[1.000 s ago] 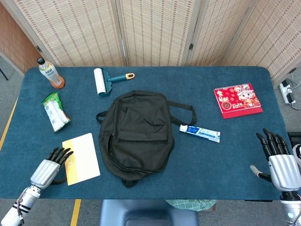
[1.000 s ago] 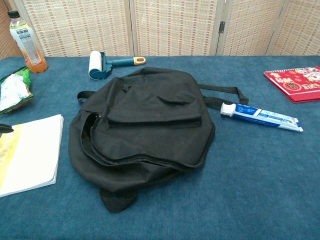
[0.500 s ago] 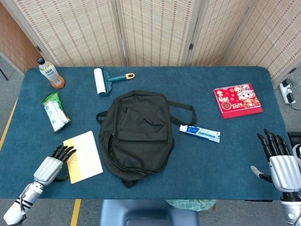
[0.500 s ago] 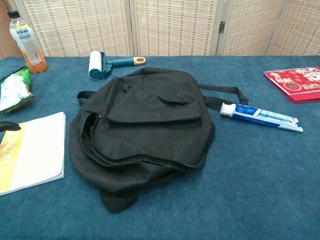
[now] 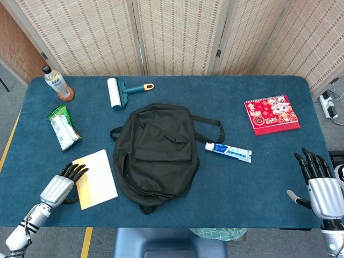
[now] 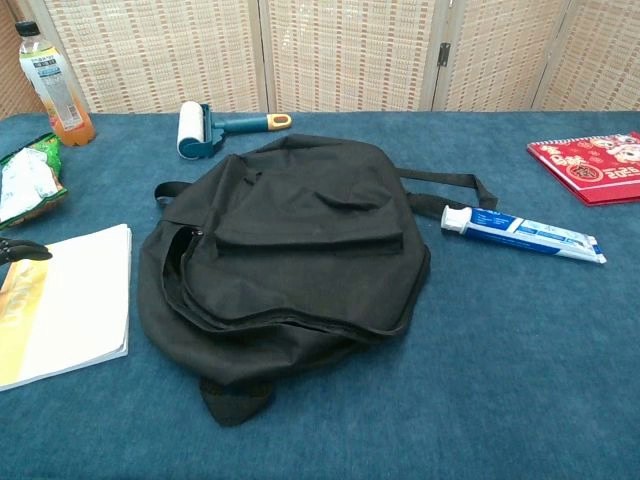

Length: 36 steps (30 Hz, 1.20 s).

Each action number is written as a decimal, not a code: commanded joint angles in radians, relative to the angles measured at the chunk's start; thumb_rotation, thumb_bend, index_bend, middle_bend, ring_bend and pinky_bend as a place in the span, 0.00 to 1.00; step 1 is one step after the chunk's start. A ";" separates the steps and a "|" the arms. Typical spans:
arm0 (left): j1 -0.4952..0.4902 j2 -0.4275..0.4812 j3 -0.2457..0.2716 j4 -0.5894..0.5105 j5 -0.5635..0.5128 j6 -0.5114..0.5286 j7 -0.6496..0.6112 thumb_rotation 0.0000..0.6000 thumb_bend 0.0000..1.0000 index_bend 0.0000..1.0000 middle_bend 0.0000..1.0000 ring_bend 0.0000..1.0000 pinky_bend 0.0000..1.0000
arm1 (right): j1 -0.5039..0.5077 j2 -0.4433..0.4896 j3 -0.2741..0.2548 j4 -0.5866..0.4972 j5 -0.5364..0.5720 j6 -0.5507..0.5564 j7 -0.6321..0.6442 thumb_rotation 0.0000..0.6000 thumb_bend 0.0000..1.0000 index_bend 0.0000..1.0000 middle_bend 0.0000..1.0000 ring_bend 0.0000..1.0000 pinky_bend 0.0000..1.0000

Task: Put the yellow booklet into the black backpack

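The yellow booklet (image 5: 98, 177) lies flat on the blue table, just left of the black backpack (image 5: 156, 153), which lies flat in the middle with its zipper side toward the booklet. My left hand (image 5: 60, 184) sits at the booklet's left edge, its dark fingers stretched out and resting on the cover. In the chest view only its fingertips (image 6: 22, 250) show, above the booklet (image 6: 65, 300) and left of the backpack (image 6: 290, 240). My right hand (image 5: 321, 188) hovers at the table's front right corner, fingers spread, holding nothing.
An orange drink bottle (image 5: 57, 83) and a green snack bag (image 5: 63, 127) stand at the far left. A lint roller (image 5: 121, 91) lies behind the backpack, a toothpaste tube (image 5: 228, 152) to its right, and a red calendar (image 5: 271, 114) further right.
The booklet has slid a little toward the backpack and turned slightly, with my left hand following its left edge. The right hand has stayed put.
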 commanded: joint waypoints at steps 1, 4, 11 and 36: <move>-0.004 -0.003 -0.001 0.005 0.001 0.000 0.001 1.00 0.11 0.00 0.08 0.07 0.00 | 0.000 0.000 0.001 0.001 0.001 0.000 0.000 1.00 0.09 0.00 0.01 0.00 0.07; -0.009 -0.005 -0.001 0.006 0.002 0.000 -0.002 1.00 0.11 0.00 0.08 0.07 0.00 | 0.000 -0.001 0.001 0.003 0.002 0.000 0.000 1.00 0.09 0.00 0.01 0.00 0.07; -0.020 -0.021 0.001 0.022 0.017 0.022 -0.028 1.00 0.18 0.00 0.11 0.10 0.00 | -0.005 -0.002 0.000 0.008 0.003 0.004 0.005 1.00 0.09 0.00 0.01 0.00 0.07; -0.024 -0.089 -0.009 0.059 0.037 0.139 -0.214 1.00 0.43 0.13 0.24 0.20 0.07 | -0.015 -0.005 0.000 0.031 0.009 0.011 0.035 1.00 0.09 0.00 0.01 0.00 0.07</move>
